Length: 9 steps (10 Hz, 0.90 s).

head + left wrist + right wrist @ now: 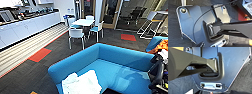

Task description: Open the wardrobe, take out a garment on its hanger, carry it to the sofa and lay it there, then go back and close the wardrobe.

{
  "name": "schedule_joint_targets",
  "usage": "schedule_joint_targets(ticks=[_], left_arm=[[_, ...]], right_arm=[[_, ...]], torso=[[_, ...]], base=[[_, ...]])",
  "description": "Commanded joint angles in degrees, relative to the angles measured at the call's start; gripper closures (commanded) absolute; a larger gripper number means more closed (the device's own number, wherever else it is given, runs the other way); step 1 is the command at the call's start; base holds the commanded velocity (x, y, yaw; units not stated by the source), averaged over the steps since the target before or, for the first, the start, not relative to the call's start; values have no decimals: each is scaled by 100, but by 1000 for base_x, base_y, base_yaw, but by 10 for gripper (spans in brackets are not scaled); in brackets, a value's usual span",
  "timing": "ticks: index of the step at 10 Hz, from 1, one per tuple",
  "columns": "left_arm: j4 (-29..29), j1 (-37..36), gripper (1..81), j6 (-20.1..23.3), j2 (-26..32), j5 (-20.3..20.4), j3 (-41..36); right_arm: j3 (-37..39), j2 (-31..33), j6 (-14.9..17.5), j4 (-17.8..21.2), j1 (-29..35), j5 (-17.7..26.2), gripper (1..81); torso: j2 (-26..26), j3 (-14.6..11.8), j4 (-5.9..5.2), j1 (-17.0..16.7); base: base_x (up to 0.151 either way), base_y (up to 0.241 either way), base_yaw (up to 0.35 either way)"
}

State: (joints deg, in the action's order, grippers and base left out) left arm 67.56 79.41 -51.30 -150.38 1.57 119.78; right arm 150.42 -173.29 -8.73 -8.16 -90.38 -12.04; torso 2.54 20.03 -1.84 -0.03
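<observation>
I see the big dark carpet floor (22, 75) with red squares in it. On it stands the large bright blue soft sofa (117, 62) with its low curved back, close in front of me. The white thin T-shirt (80, 83) lies crumpled on the seat of the sofa, at the near end. I cannot make out a hanger in it.

Along the far left wall runs a long row of white cabinets (27, 26) with dark things on top. Behind the sofa stands a white table (83, 22) with white chairs (76, 33) around it. A heap of dark and white things shows at the right edge, just beside the sofa.

Both wrist cameras look at grey robot plates and dark bars over the carpet. I cannot tell if my left claw or my right claw is apart or together.
</observation>
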Motion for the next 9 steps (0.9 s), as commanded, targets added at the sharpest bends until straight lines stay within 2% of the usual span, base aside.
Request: schedule_joint_targets(ticks=[1,2,3,7,8,9], left_arm=[[99,246,10,-12,-395,-113,457],[99,308,10,-12,-640,-113,728],[117,369,10,-12,-887,-130,992],[117,405,10,-21,-1275,-122,1618],[126,405,10,-21,-1336,-130,1687],[117,413,10,-12,-1442,-130,1810]], right_arm=[[57,-33,29,-55,-29,308,10],[74,-33,29,-55,-46,299,10],[92,-33,29,-55,-46,299,10],[127,-59,29,-63,-46,308,10],[144,-68,29,-55,-38,334,10],[170,-94,29,-55,-29,352,10]], torso=[[0,0,-11,3],[0,0,24,3],[0,-319,22,3],[2,-963,22,3],[2,-656,22,3],[6,-796,22,3]], base=[[0,0,0],[0,0,0],[0,0,0],[0,0,0],[0,0,0],[0,0,0]])
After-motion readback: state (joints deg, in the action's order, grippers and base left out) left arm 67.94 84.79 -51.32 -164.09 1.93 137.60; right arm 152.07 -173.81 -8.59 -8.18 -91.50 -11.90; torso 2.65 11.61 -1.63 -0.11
